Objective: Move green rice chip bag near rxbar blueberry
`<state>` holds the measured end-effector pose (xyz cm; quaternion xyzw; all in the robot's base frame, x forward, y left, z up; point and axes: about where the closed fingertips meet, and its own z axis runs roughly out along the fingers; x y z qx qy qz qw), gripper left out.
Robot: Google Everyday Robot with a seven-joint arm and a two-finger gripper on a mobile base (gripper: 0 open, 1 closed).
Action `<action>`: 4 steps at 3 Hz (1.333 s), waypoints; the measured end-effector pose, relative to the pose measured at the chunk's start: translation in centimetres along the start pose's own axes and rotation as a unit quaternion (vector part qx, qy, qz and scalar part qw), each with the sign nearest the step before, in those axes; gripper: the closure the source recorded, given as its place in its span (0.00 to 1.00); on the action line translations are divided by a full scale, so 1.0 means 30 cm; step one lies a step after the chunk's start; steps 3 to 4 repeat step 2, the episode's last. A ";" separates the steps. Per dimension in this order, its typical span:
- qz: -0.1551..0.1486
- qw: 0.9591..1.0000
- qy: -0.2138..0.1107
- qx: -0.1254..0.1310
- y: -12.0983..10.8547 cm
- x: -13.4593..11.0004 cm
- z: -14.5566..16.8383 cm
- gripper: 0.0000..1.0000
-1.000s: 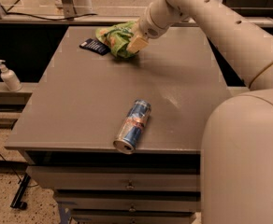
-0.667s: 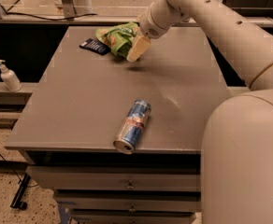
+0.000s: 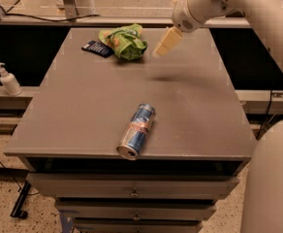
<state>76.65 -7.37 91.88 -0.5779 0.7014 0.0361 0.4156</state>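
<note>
Your bag (image 3: pixel 124 42) lies crumpled near the far edge of the table (image 3: pixel 73 106). The rxbar (image 3: pixel 97 48) lies flat just left of the bag as you see it, so close that you cannot tell whether the two touch. The gripper (image 3: pixel 165 43) hangs in the air just right of the bag, apart from it, angled down towards it from the white arm (image 3: pixel 219 1). You cannot tell how wide the pincer is set. The can (image 3: pixel 136 131) lies on its side well in front of the bag, by the near edge. A pump bottle (image 3: pixel 8 80) stands off the table, far to the bag's left.
</note>
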 end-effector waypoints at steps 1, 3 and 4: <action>0.003 1.000 -0.021 0.018 -0.020 0.022 -0.240 0.00; 0.005 1.000 -0.020 0.016 -0.017 0.034 -0.228 0.00; 0.005 1.000 -0.020 0.016 -0.017 0.034 -0.228 0.00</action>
